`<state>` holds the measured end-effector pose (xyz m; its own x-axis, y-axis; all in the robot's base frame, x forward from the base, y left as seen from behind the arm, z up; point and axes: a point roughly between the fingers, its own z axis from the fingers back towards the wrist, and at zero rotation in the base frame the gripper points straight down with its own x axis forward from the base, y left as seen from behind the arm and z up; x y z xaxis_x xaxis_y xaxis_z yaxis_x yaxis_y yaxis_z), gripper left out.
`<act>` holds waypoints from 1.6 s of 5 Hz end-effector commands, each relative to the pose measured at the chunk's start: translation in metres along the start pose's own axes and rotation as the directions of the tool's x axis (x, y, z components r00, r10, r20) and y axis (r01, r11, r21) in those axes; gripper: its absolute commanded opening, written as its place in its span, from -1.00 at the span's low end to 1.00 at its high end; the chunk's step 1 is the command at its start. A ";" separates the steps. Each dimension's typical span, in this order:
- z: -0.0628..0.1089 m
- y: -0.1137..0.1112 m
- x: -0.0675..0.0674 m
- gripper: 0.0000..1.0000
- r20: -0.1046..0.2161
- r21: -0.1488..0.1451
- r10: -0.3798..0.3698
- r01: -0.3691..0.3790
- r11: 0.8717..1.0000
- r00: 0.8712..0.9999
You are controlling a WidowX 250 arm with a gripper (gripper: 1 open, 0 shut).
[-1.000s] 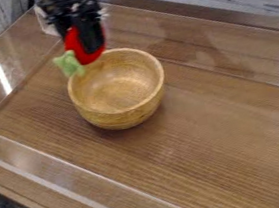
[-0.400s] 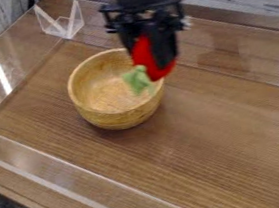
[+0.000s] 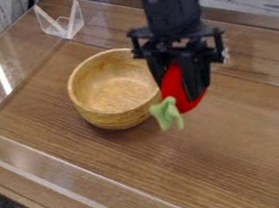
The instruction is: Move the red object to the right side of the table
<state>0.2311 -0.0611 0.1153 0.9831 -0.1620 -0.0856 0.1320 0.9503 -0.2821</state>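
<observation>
- The gripper [image 3: 183, 78] hangs just right of the wooden bowl [image 3: 110, 89], its jaws clamped on the toy strawberry [image 3: 184, 81] by its red body.
- The strawberry is held off the table [image 3: 234, 160], green leafy stem [image 3: 168, 114] drooping below, near the bowl's right rim.
- It looks light, stiff and glossy, so likely slippery; the plump red middle appears the surest hold, the floppy stem a poor one.
</observation>
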 end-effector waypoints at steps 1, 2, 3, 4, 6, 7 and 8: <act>-0.010 -0.016 0.006 -1.00 0.055 0.007 0.031 -0.032 0.999 0.998; -0.037 -0.025 0.015 -1.00 0.050 0.008 0.076 -0.076 0.997 0.996; -0.059 -0.020 0.017 -1.00 0.027 0.021 0.070 -0.071 0.997 0.997; -0.076 -0.011 0.020 -1.00 0.005 0.039 0.053 -0.054 0.998 0.999; -0.071 -0.004 0.025 1.00 0.004 0.066 0.165 -0.164 0.984 0.986; -0.060 0.007 0.023 -1.00 -0.006 0.072 0.113 -0.112 0.991 0.994; -0.043 0.017 0.021 -1.00 -0.007 0.077 0.059 -0.059 0.995 0.998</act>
<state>0.2395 -0.0596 0.0524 0.9798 -0.0973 -0.1745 0.0611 0.9775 -0.2019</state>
